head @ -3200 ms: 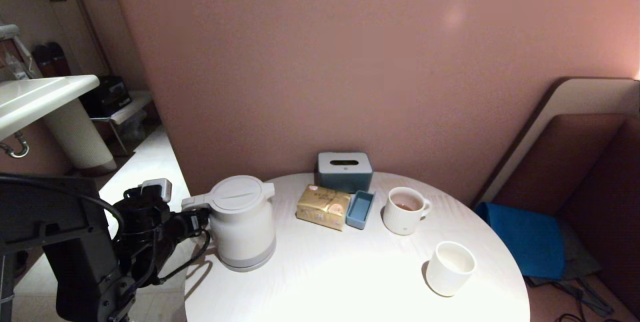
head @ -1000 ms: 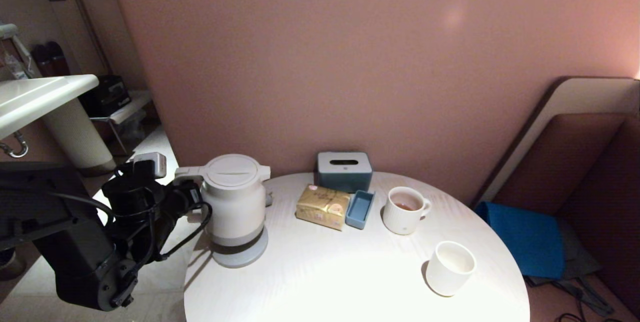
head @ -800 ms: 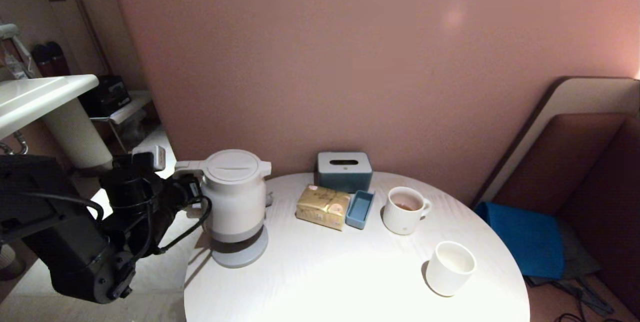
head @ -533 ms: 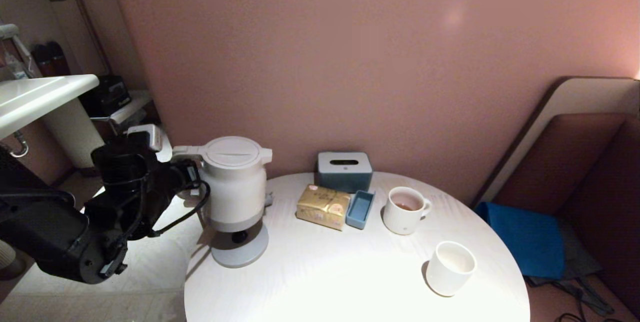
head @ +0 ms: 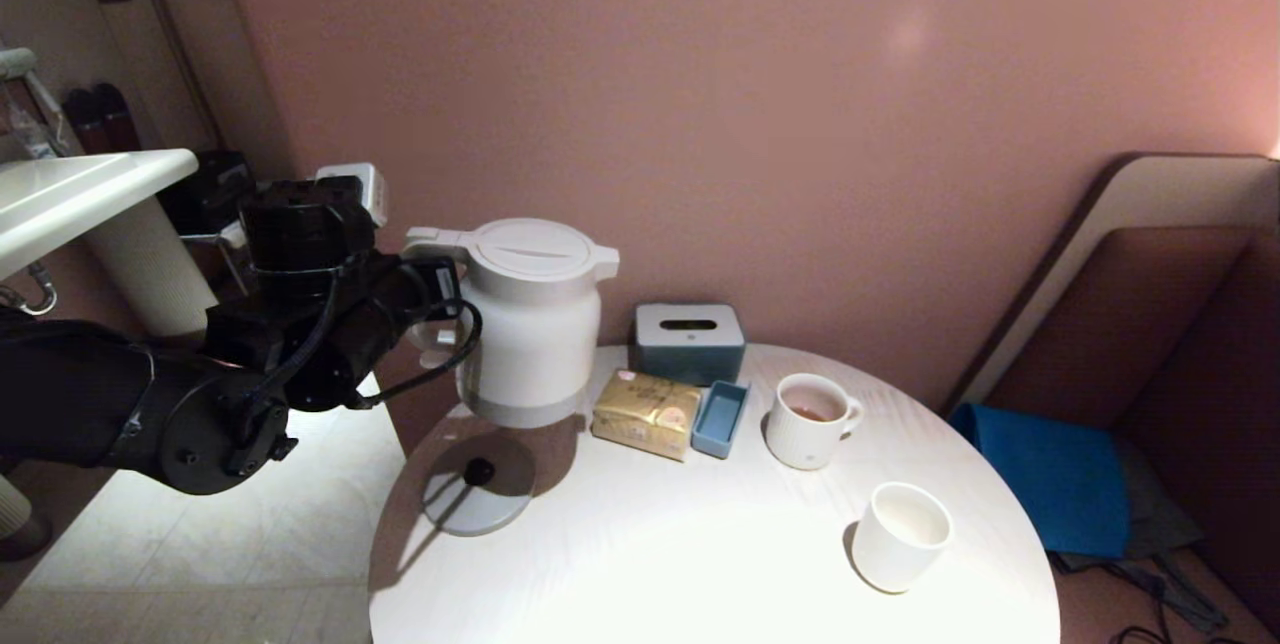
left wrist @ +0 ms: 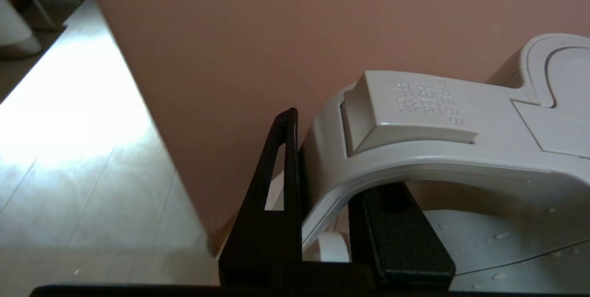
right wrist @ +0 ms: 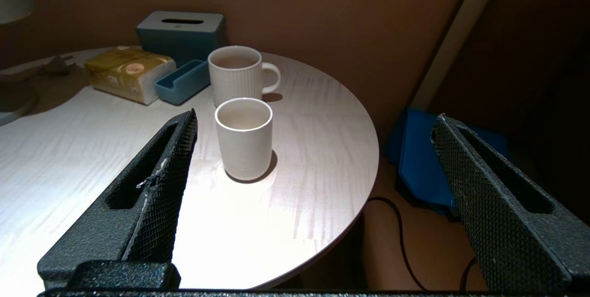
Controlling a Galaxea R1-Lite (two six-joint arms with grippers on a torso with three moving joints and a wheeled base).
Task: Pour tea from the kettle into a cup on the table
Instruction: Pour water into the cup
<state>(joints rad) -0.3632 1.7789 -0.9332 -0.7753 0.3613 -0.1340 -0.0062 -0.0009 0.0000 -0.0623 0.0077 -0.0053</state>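
Aloft, kettle [head: 530,324] in left gripper [left wrist: 322,214] clamp, above tissue pack [head: 646,413], ribbed mug [head: 808,420].

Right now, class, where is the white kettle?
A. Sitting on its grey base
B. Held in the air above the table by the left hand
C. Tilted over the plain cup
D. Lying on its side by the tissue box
B: the left hand grips the kettle by its handle, upright and clear of the grey base on the table.

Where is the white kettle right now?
In the head view the kettle hangs in the air at the table's left, held by its handle in the left hand, above its grey base.
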